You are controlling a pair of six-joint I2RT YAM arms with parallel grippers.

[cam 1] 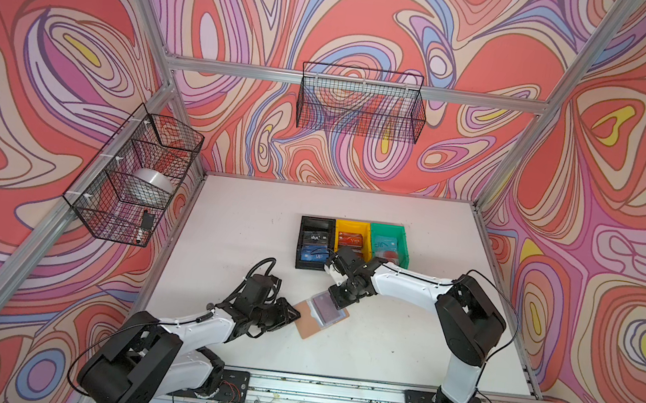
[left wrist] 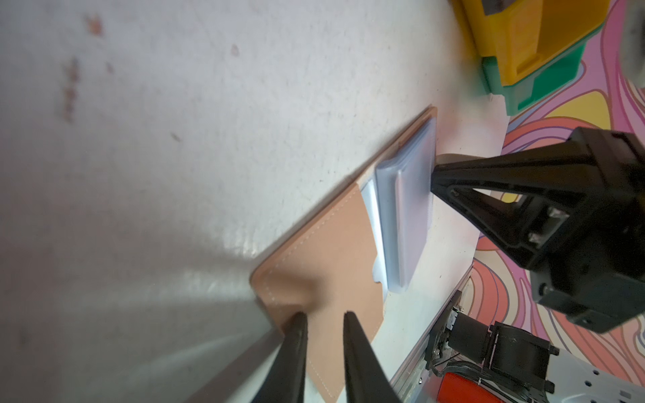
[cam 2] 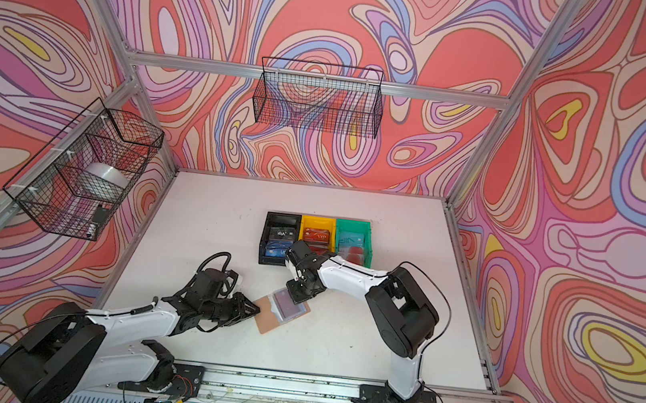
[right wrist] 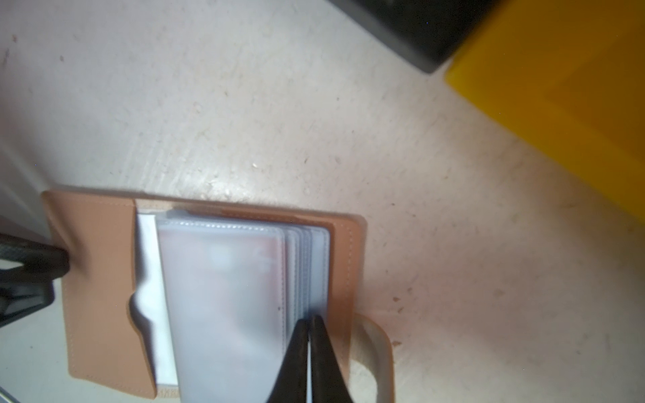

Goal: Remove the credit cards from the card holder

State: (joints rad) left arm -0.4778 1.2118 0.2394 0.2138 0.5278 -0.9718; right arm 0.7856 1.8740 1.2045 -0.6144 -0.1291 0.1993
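Note:
The tan card holder lies open in the middle of the table in both top views. Its clear sleeves are stacked on the right half. A reddish credit card shows dimly through the top sleeve. My left gripper is narrowly open, its tips pressing on the holder's left cover. My right gripper is shut, with its tips at the outer edge of the stacked sleeves. A white slip sits in the cover's pocket.
Behind the holder stand a black bin, a yellow bin and a green bin, each with cards inside. The holder's tab clasp sticks out on the right. Wire baskets hang on the left and back walls.

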